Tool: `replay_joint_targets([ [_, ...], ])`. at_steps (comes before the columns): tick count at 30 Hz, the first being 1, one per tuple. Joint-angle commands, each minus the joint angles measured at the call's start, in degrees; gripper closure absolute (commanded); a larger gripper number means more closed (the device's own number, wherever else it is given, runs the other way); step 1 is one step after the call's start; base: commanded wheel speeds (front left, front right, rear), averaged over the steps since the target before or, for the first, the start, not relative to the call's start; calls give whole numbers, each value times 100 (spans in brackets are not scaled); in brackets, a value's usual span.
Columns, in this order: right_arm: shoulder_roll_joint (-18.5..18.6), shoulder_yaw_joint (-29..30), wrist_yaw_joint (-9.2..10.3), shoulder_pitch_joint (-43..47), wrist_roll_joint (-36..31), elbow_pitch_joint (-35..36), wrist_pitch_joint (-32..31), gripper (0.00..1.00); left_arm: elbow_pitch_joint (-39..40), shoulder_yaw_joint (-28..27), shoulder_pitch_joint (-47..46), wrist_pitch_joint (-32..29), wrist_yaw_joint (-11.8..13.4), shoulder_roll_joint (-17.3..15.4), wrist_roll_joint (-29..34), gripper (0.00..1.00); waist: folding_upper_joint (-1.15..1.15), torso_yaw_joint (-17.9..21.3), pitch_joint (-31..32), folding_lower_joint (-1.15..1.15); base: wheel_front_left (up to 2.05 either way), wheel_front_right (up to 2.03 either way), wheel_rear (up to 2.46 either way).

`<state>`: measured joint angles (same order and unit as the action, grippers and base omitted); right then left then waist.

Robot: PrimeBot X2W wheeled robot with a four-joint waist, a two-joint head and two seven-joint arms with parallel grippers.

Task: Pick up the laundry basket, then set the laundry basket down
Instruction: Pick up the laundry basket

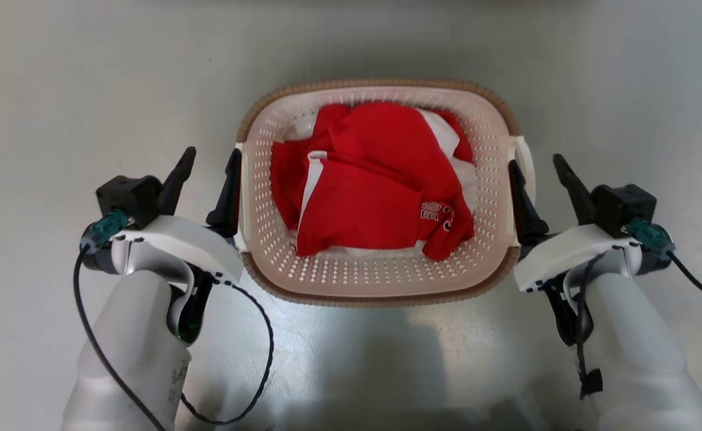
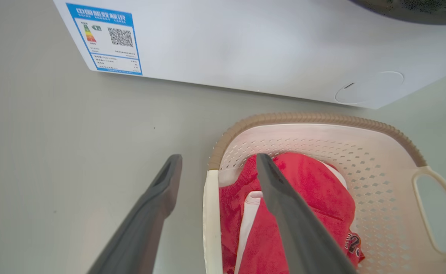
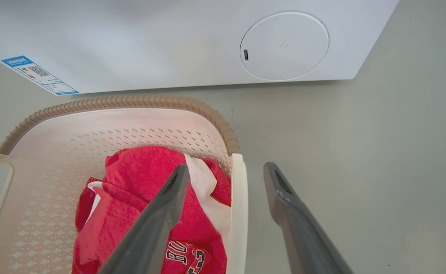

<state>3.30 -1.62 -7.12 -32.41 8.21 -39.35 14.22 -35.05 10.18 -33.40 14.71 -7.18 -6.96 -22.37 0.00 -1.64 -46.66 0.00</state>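
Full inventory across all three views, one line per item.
Floor: 1, grey, under everything
Perforated plastic laundry basket: 1, cream-white with tan-brown rim, on floor, centre of head view
Crumpled garments: one heap, red and white, inside basket
Boxy appliance: 1, white, on floor beyond basket
Energy label: 1, blue, on appliance
Round panel: 1, white, on appliance
Left gripper: 1, dark fingers, open astride basket's left edge
Right gripper: 1, dark fingers, open astride basket's right edge

Head view. L gripper (image 1: 213,152) at lower left, R gripper (image 1: 535,160) at lower right; both level, fingers (image 1: 177,175) pointing up-frame, jaws spread wide. Pale L forearm (image 1: 129,347) and R forearm (image 1: 632,353) rise from the bottom corners, converging slightly inward. Wrist views: each pair of dark fingers stands well apart.
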Motion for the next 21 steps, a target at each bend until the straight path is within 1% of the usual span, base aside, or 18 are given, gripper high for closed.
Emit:
replay_joint_targets([
  [1, -42, -141, -36, 83, 33, 14, 78, 0, 20, -101, -17, 29, -31, -129, -84, 0, 0, -28, -133, 0, 0, 0, 0],
  [9, -42, -263, -36, -254, 171, -431, 78, 0, -559, 232, -346, 29, -31, -85, -398, 0, 0, -55, -502, 0, 0, 0, 0],
  [17, -42, -383, -36, -515, 271, -799, 78, 0, -1139, 902, -627, 29, -31, -80, -895, 0, 0, -104, -708, 0, 0, 0, 0],
  [21, -42, -428, -36, -606, 278, -886, 78, 0, -1242, 1140, -739, 29, -31, -128, -1108, 0, 0, -127, -737, 0, 0, 0, 0],
])
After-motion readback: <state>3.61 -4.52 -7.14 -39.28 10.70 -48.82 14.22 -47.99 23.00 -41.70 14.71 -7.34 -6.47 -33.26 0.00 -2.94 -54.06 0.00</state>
